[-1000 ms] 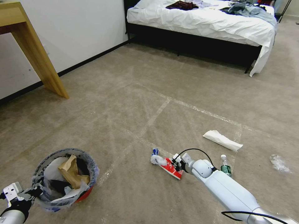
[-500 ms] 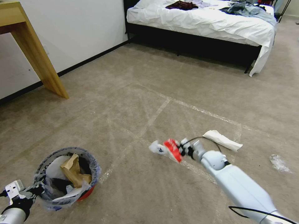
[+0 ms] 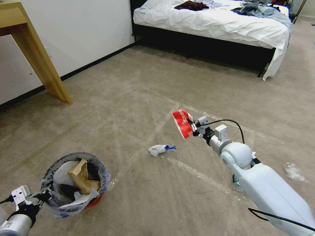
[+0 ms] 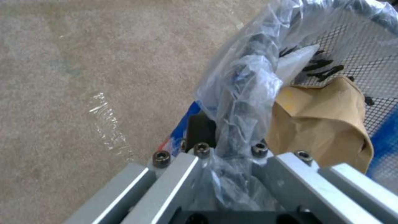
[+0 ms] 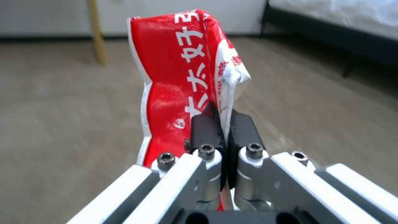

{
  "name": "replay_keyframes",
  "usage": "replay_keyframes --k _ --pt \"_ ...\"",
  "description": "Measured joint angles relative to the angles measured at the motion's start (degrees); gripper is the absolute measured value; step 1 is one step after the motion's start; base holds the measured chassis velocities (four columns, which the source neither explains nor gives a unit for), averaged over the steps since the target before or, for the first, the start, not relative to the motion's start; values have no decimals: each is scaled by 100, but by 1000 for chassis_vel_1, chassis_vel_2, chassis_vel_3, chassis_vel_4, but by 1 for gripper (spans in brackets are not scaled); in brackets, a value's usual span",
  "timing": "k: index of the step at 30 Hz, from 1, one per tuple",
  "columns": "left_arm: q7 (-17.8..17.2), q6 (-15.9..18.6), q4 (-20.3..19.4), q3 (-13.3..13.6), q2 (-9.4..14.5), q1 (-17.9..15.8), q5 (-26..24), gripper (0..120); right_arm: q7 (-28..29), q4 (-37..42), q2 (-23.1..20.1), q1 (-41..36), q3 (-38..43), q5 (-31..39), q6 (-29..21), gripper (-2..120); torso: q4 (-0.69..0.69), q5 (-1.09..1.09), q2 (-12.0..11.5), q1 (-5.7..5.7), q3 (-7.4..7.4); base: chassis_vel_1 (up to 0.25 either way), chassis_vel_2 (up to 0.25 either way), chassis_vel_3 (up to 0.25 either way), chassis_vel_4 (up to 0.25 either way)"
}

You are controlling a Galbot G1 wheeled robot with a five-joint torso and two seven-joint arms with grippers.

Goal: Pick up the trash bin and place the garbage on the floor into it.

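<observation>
One trash bin, bag-lined, one brown paper bag inside, hangs by its rim from the left gripper, fingers clenched on the liner. Right gripper above the floor, fingers grasping one red wrapper. One white wad on the carpet between them; one clear wrap far right.
</observation>
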Motion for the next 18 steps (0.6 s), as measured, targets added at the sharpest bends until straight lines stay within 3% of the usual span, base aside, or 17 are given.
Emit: replay_keyframes --k 4,8,10,18 --pt "5 9 -40 11 33 24 -5 1 200 453 -44 184 -188 363 -45 0 0 1 0 0 0 0 0 0 0" --pt "10 21 -78 31 62 55 -6 1 446 997 -73 591 -586 1161 -125 0 -1 0 0 0 0 0 0 0 0" --pt "13 28 -94 71 67 65 24 1 788 1334 -38 1100 -1216 1917 -224 0 1 0 0 0 0 0 0 0 0" --pt "15 47 -108 142 29 22 116 1 1417 1477 290 1985 -2527 2643 -540 0 1 0 0 0 0 0 0 0 0"
